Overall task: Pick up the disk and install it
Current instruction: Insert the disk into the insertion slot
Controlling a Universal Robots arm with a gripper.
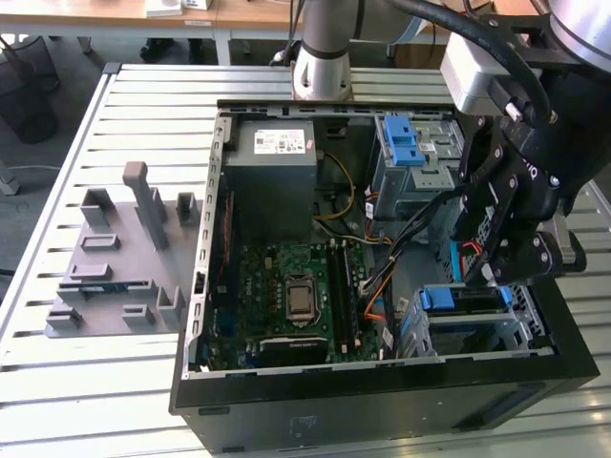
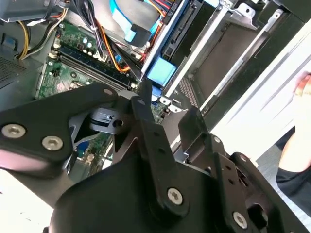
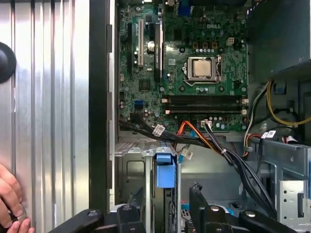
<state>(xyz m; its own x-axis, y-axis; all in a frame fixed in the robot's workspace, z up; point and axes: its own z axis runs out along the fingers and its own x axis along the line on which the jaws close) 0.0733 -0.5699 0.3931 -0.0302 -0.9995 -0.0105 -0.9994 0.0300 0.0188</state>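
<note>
While in bay (image 3: 135, 171), disk (image 3: 164, 171) beside pincer (image 3: 163, 203).

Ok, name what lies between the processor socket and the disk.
Memory slots and a cable bundle, between processor socket and disk, in the first wrist view.

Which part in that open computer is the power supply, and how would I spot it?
Find the open black computer case lying on the slatted metal table. In its far corner, on the exterior view's left, sits the power supply: a plain grey box with a white sticker, unlike the green motherboard and blue-latched drive cages.
</note>
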